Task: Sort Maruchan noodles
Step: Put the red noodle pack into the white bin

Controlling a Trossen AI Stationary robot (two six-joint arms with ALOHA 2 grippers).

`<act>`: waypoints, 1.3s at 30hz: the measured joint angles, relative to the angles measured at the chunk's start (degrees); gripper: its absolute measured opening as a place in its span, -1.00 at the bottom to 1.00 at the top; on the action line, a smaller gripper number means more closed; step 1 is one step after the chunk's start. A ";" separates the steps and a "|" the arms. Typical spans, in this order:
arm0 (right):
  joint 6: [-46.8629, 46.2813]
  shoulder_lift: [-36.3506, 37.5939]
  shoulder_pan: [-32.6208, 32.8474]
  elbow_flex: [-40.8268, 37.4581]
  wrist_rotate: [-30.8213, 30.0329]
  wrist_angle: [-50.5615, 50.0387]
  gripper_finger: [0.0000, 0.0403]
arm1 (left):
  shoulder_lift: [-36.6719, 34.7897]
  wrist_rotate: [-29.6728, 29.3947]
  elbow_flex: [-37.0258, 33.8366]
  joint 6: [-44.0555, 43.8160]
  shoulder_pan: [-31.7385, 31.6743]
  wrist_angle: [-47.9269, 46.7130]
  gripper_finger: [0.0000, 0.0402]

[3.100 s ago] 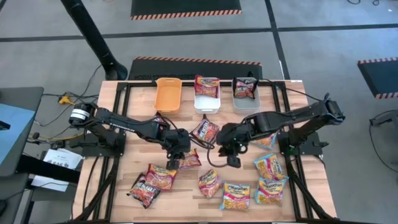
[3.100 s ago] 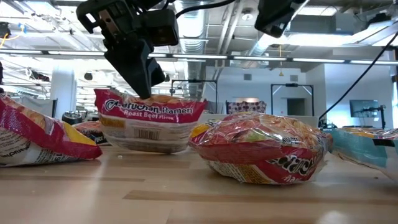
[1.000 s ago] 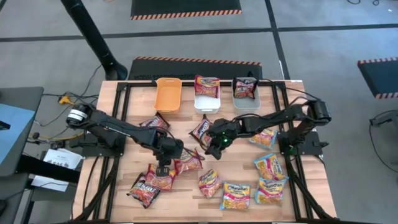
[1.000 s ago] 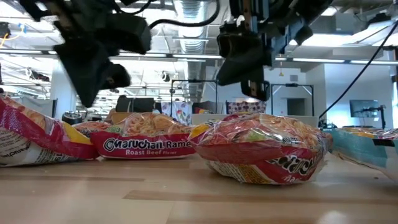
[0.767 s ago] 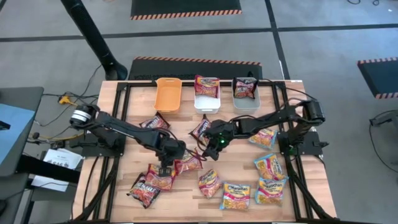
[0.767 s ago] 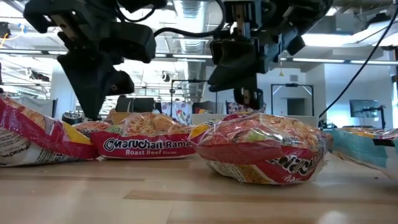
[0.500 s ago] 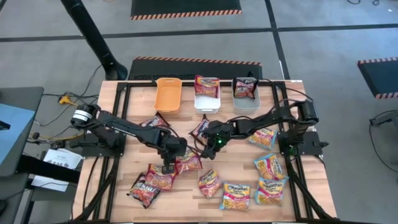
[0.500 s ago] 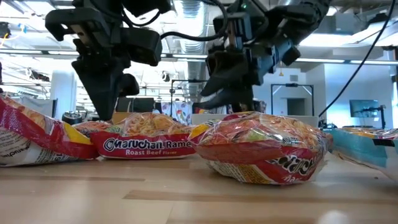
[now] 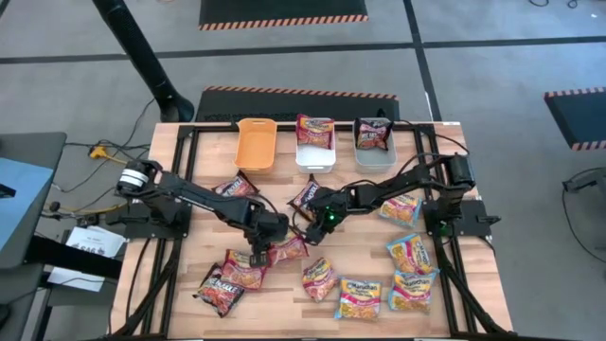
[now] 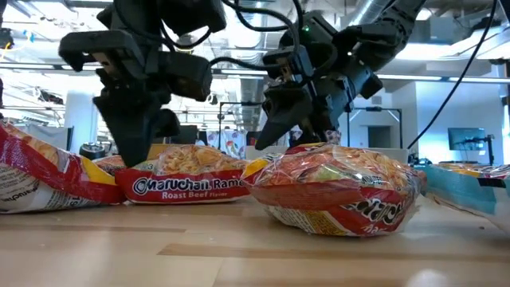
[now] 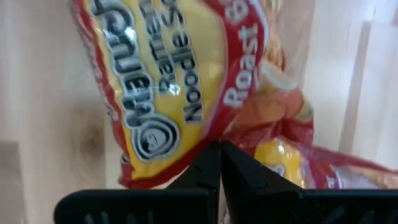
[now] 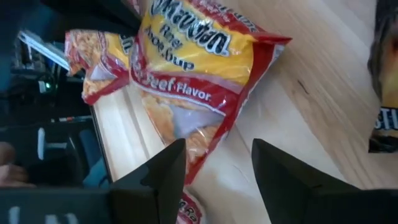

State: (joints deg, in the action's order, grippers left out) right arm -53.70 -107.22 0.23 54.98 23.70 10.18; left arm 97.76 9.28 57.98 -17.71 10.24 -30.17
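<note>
Several Maruchan noodles packets lie flat on the wooden table [image 9: 189,189]. A red-and-yellow roast beef packet [image 9: 289,248] [image 10: 187,179] lies mid-table between the arms. My left gripper [image 9: 258,254] [image 11: 219,148] is shut and points steeply down at that packet's left edge. My right gripper [image 9: 317,224] [image 12: 214,168] is open, slanting down from the right, with its fingers on either side of the packet's near corner [image 12: 199,146], apart from it. A second red packet [image 9: 244,269] lies just left of the left gripper. My left gripper's shut fingertips [image 11: 219,152] stand over the red edge of the roast beef packet [image 11: 186,155], coming from above. Whether they touch it, I cannot tell.
Orange [image 9: 256,144], white [image 9: 315,156] and grey [image 9: 375,156] bins stand along the far edge, the last two each holding a packet. More packets lie near the front edge [image 9: 358,296] and right [image 9: 410,251]. A black frame [image 9: 180,152] rims the table.
Both grippers have come down toward the roast beef packet. My right gripper has rolled at the wrist and opened its fingers. My left gripper has stayed shut and shifted a little toward the table's left. The roast beef packet, tilted up before, now lies flat.
</note>
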 joint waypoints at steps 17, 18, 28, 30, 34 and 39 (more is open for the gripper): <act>-4.85 0.05 0.50 0.02 -3.90 -1.05 0.04 | 2.82 0.61 -0.02 2.43 -2.94 6.95 -1.00; -4.91 0.05 0.50 0.02 -4.23 -1.15 0.04 | 2.82 0.77 -0.02 2.45 -3.14 7.71 -1.00; -6.74 0.11 0.48 0.02 -5.54 -5.01 0.04 | 2.82 3.47 -0.04 0.28 -3.86 15.74 -1.00; -6.93 0.11 0.48 0.02 -5.68 -4.98 0.04 | 2.82 3.22 -0.04 0.22 -3.86 16.18 -1.00; -7.84 0.11 0.52 0.02 -5.72 -4.92 0.04 | 2.82 0.77 -0.04 0.07 -4.02 16.26 -1.00; -7.99 0.11 0.77 0.02 -5.68 -3.14 0.04 | 3.35 0.97 -0.04 0.09 -4.67 17.39 -1.00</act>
State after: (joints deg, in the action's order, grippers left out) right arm -61.69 -107.11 1.00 55.00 18.02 7.03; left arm 101.10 10.25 57.93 -17.63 5.57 -12.78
